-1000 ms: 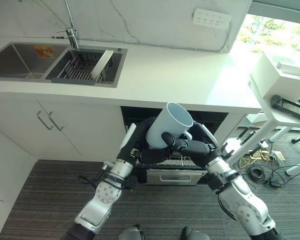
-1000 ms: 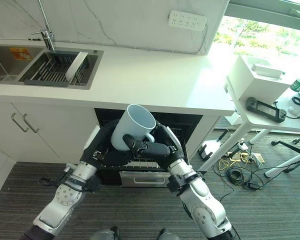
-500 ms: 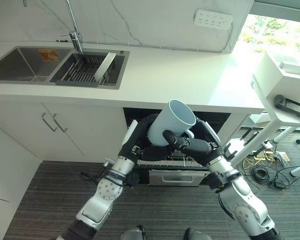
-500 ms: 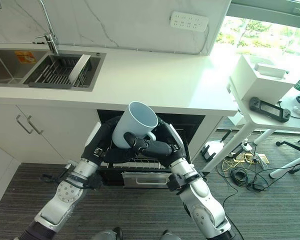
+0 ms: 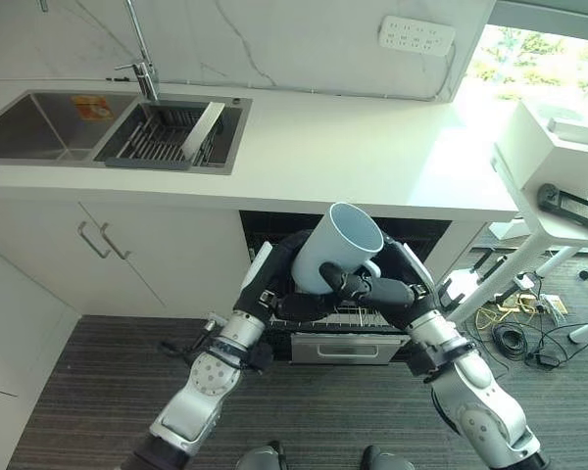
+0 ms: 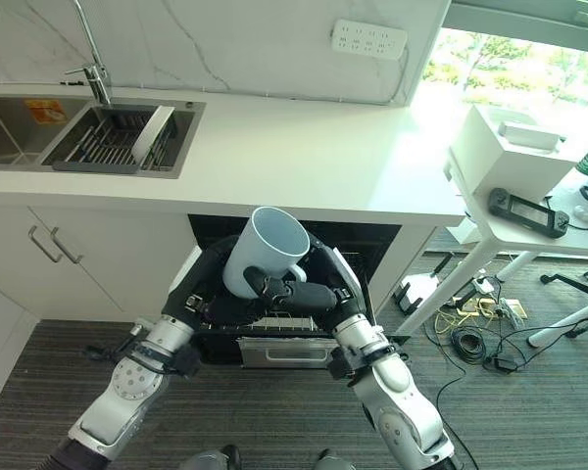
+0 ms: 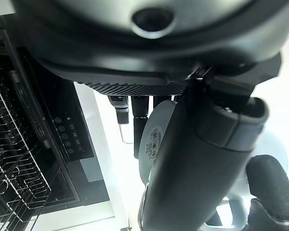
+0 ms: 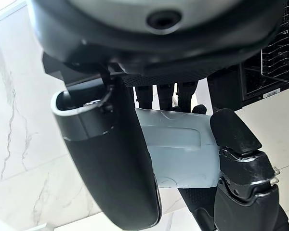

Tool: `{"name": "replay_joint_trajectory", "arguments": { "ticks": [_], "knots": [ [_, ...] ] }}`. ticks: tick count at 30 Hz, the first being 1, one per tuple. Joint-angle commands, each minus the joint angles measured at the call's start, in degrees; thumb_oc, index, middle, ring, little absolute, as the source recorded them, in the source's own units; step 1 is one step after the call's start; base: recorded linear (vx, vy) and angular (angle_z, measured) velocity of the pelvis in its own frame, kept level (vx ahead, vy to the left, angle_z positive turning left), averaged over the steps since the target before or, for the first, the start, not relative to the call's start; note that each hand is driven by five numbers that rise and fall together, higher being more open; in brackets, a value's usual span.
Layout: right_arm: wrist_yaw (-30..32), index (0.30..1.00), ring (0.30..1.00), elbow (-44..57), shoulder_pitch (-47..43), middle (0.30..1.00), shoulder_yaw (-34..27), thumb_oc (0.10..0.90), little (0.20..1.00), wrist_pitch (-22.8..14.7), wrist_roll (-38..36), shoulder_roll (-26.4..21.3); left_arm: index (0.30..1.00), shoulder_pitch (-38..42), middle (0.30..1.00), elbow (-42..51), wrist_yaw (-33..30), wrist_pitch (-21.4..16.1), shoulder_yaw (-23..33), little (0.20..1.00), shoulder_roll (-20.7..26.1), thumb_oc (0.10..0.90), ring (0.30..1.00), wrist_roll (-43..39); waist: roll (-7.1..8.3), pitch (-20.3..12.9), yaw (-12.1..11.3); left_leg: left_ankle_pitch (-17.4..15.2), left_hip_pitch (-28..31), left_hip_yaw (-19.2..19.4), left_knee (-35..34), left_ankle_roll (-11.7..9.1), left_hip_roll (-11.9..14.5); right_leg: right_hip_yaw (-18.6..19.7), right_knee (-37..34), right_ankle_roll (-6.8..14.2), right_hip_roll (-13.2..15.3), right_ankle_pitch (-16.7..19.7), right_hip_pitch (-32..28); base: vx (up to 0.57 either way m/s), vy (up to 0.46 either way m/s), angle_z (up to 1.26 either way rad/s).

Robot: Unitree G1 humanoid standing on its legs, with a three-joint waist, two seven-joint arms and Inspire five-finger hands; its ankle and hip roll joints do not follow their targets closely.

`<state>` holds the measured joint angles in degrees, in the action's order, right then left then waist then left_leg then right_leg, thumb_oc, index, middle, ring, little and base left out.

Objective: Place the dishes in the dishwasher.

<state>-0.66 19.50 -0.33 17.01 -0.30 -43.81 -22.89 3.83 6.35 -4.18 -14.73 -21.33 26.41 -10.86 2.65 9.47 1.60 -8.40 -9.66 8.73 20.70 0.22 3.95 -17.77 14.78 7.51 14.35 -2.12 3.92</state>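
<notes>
At the frame's centre I am holding the pale blue ceramic mug [image 5: 338, 248] above the open black dishwasher with its wire rack [image 5: 345, 315]; what the rack is carrying I cannot make out. My right hand [image 5: 365, 287] is curling round the mug's handle side while my left hand [image 5: 296, 305] is cupping its base. I judge it rigid, glazed-slippery and chippable, so gripping body and handle together is feeling safest.

White countertop [image 5: 372, 147] holds a sink [image 5: 39, 122] with what looks like a rack [image 5: 167, 132]

We see silver-grey arms, black wrist collars, and a dark left hand [image 5: 299, 305] and right hand [image 5: 372, 289], both glossy black.
</notes>
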Motion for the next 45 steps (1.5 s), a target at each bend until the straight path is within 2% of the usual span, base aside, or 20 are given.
{"name": "replay_joint_trajectory", "arguments": {
  "ticks": [1,11,17,25,45],
  "knots": [
    [4.69,0.3,0.3,4.92,-4.86,0.3,-13.86,0.4,0.3,-14.92,-0.05,2.73,0.9,-1.0,0.9,2.81,-5.93,-3.3,8.31,0.9,0.39,0.8,0.9,-1.88,-0.61,-2.05,-0.07,-9.47,10.58,0.71,-3.51,-3.1,4.55,1.17,2.41,3.46,1.07,-2.91,4.87,0.0,0.0,0.0],
    [5.72,0.3,0.3,3.71,-3.18,0.3,-18.15,0.4,0.3,-16.75,0.87,3.23,0.9,-3.11,0.9,0.27,-8.94,-3.5,14.82,0.9,-0.29,0.8,0.9,-2.97,-0.68,-1.98,0.25,-9.3,10.63,0.59,-3.51,-3.32,4.72,1.4,2.41,3.33,1.06,-2.78,5.1,0.0,0.0,0.0],
    [6.06,0.3,0.3,3.35,-2.05,0.3,-20.49,0.4,0.3,-17.58,1.11,3.65,0.9,-5.49,0.9,-1.42,-11.32,-2.06,18.55,0.9,-1.93,0.8,0.9,-7.91,-0.52,-2.09,0.29,-9.36,10.82,0.75,-3.51,-3.33,4.79,1.36,2.41,3.36,1.26,-2.52,5.32,0.0,0.001,-0.01],
    [7.33,0.3,0.3,2.69,-1.9,0.3,-22.28,0.4,0.3,-18.66,1.26,3.73,0.9,-7.49,0.9,-5.4,-18.19,-4.55,23.94,0.9,-5.04,0.8,0.9,-14.73,-0.3,-2.38,0.09,-9.32,10.73,0.78,-3.51,-3.41,4.76,1.33,2.41,3.19,1.44,-2.71,5.28,0.0,0.0,0.0],
    [9.23,0.3,0.3,2.62,-1.64,0.3,-24.61,0.4,0.3,-19.08,1.46,3.55,0.9,-8.15,0.9,-8.75,-22.59,-7.09,29.22,0.9,-6.37,0.8,0.9,-15.41,-0.43,-3.12,0.52,-9.63,11.14,0.74,-3.51,-3.52,4.59,1.41,2.41,2.94,1.52,-2.47,5.78,0.0,0.0,0.0]
  ]
}}
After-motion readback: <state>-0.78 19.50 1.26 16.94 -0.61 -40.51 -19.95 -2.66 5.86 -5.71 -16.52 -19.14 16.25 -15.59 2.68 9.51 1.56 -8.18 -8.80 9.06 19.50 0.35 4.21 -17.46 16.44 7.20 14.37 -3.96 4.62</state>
